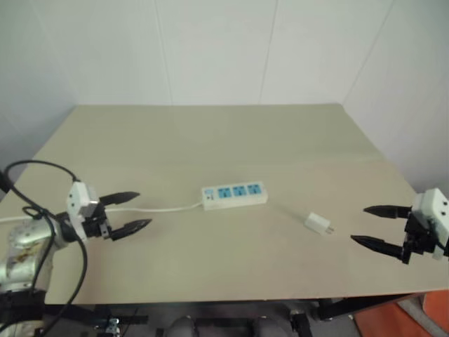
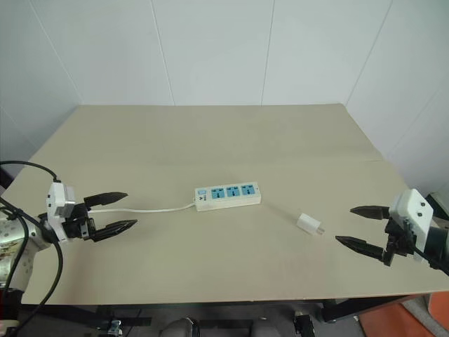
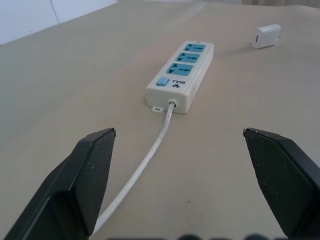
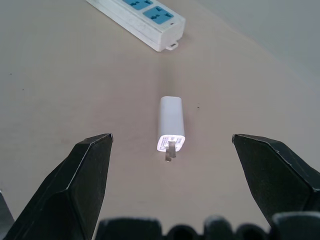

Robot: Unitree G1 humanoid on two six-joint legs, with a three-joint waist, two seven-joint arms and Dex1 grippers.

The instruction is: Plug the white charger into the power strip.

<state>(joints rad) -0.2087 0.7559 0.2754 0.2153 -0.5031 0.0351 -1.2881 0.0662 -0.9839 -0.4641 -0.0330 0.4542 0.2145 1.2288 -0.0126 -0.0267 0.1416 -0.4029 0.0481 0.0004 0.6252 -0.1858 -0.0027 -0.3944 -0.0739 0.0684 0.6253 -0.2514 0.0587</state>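
Lining up my right gripper (image 2: 360,226), fingers released, on the charger (image 2: 309,224) right of the power strip (image 2: 227,196); left gripper (image 2: 112,213) released too.

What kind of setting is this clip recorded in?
Probably a lab or test room rather than a home: a plain beige table set into a corner of bare white panelled walls, holding just a power strip and a white charger.

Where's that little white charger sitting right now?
The white charger lies flat on the table, unplugged, toward the robot's right, between the power strip and the open right end effector.
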